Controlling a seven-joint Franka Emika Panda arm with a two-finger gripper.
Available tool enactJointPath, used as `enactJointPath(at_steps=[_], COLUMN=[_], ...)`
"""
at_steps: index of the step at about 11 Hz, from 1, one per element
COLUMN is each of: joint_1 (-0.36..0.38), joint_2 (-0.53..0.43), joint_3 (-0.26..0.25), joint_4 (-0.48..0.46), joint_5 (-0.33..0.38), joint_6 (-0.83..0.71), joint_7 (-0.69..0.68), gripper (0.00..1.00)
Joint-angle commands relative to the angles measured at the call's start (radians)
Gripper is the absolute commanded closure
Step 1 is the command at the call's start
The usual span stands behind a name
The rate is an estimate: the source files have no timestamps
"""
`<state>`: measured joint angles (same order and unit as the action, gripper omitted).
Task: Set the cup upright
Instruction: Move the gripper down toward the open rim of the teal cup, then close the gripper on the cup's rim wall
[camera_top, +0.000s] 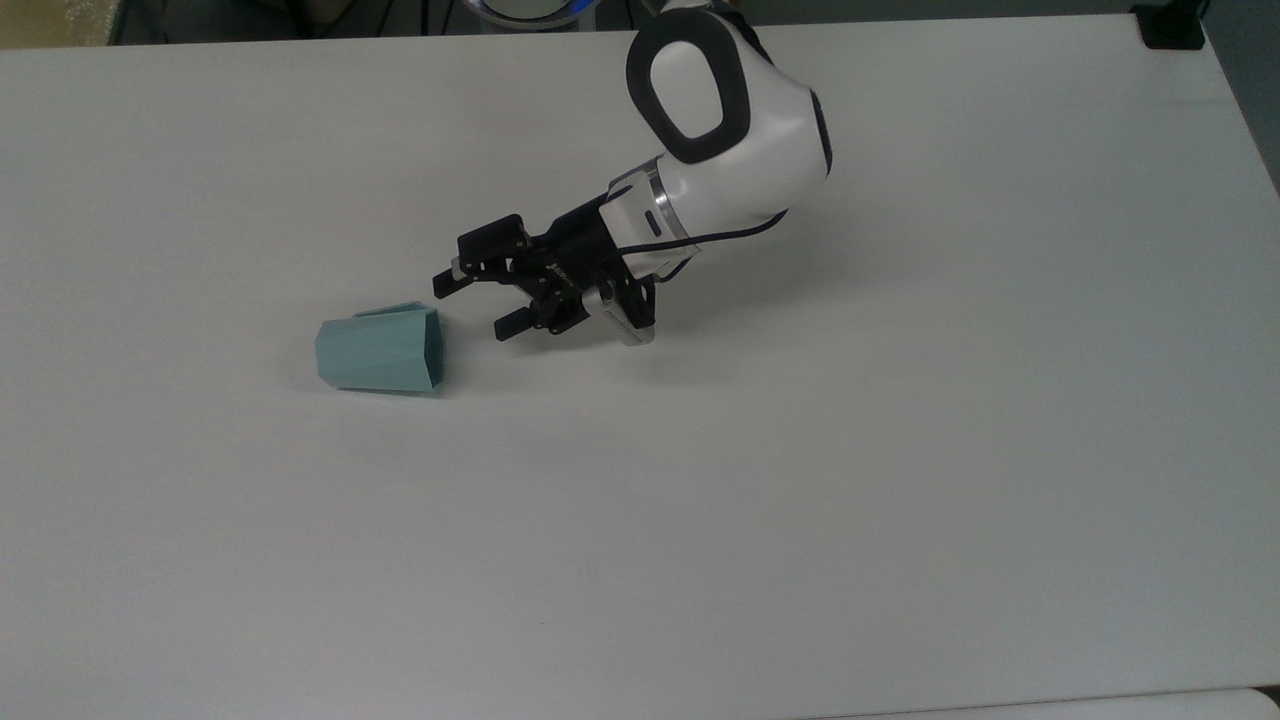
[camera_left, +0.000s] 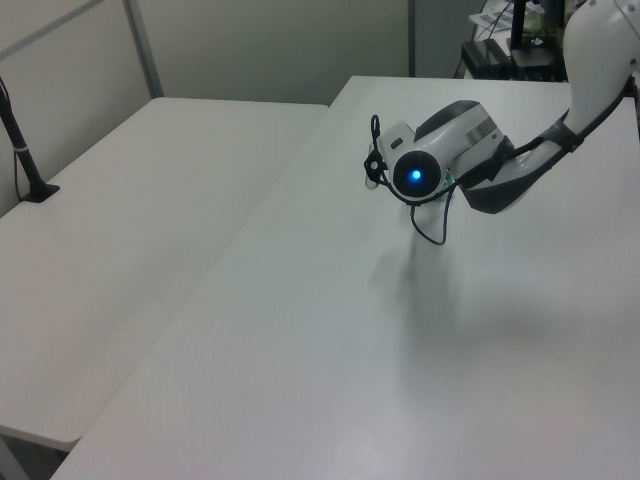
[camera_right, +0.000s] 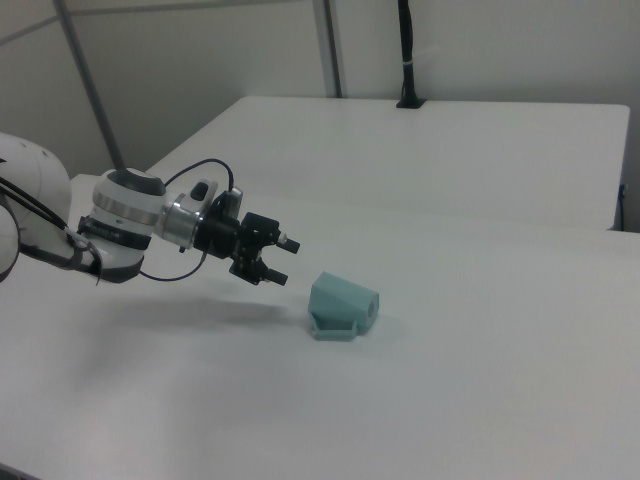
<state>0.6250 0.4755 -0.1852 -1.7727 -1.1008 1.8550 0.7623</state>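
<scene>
Cup lies on its side on the white bench, at about the nine o'clock side of the top view, a little above mid-height. Its hexagonal mouth faces three o'clock in the top view, toward the arm, and its narrower base points to nine o'clock. The pale teal faceted sides rest flat on the surface, and the small angular handle shows along the twelve o'clock edge of the body. In the right view the cup sits near the middle of the frame, with the handle low against the bench at six o'clock.

The gripper hangs just off the cup's mouth, at three o'clock from it in the top view, close but apart from the rim. Its two black fingers are spread apart with nothing between them, both pointing toward nine o'clock at the open end of the cup. The white arm slopes up from the gripper toward one o'clock. In the right view the gripper is at ten o'clock from the cup, above the bench, with a clear gap between them.

In the left view the arm's wrist, with a blue light on it, stands in front of the cup and hides it.
</scene>
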Motion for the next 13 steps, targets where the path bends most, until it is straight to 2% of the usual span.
enactJointPath(at_steps=[1,6,8,9,11,13], joint_1=[-0.047,-0.099,-0.108,-0.111,-0.12,-0.137], joint_2=[0.006,0.035,0.04,0.04,0.044,0.052], joint_3=[0.016,0.018,0.02,0.02,0.02,0.021], joint_4=[-0.008,-0.01,-0.01,-0.01,-0.01,-0.011], joint_5=[-0.045,-0.079,-0.085,-0.085,-0.094,-0.122], joint_6=[0.0,0.009,0.01,0.024,0.03,0.032], joint_7=[0.029,0.031,0.031,0.031,0.029,0.031], gripper=[0.0,0.01,0.06,0.19,0.52,0.77])
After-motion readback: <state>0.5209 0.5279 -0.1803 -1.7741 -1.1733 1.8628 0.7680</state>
